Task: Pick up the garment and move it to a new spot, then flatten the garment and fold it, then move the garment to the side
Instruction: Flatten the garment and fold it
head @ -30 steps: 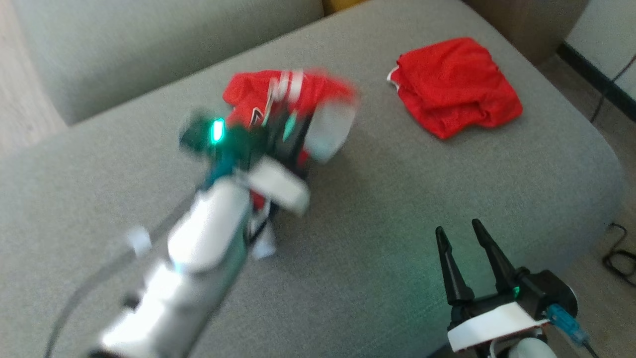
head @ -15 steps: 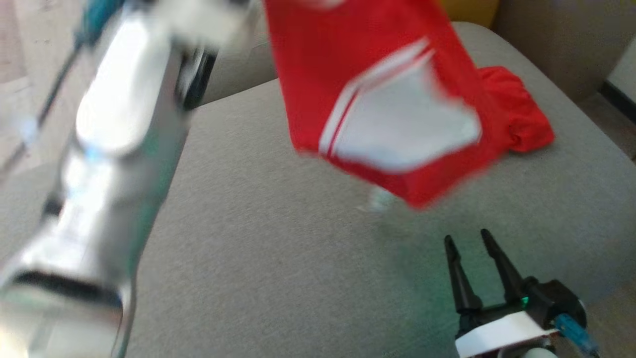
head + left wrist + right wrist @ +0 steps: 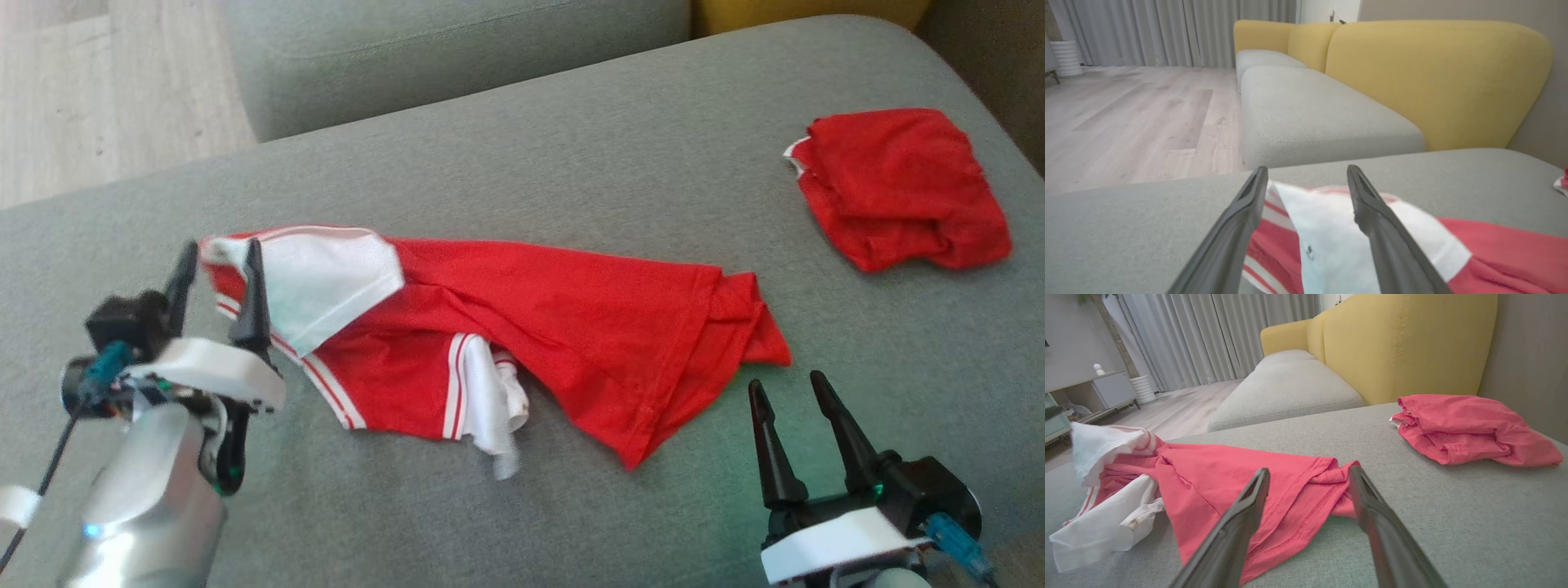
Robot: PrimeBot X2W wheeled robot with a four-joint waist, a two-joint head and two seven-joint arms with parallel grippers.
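**Shirt is soft and floppy, so grab it by the edges**

Red shirt (image 3: pixel 571 318) with white sleeves lies crumpled across the middle of the grey sofa seat (image 3: pixel 571 163). Its sleeve end points to the seat's left edge and its bottom hem (image 3: pixel 673 367) points to the right. A second red garment (image 3: pixel 898 188), already folded, sits near the far right corner, well apart from it.

The left jaws are wide open. One dark finger (image 3: pixel 249 286) stands on each side of the tip of the white sleeve (image 3: pixel 326 282), and they pinch nothing. The right jaws are wide open too and empty, near the front edge, just beside the hem.

The shirt looks light and very soft. It will likely sag, bunch up and fold over itself when lifted. It will not break. Thin cloth may slip out of thin fingers, so the thick parts look best to pinch: the stitched hem on the right and the sleeve or shoulder on the left. Pulling those two ends apart should help make it flat.
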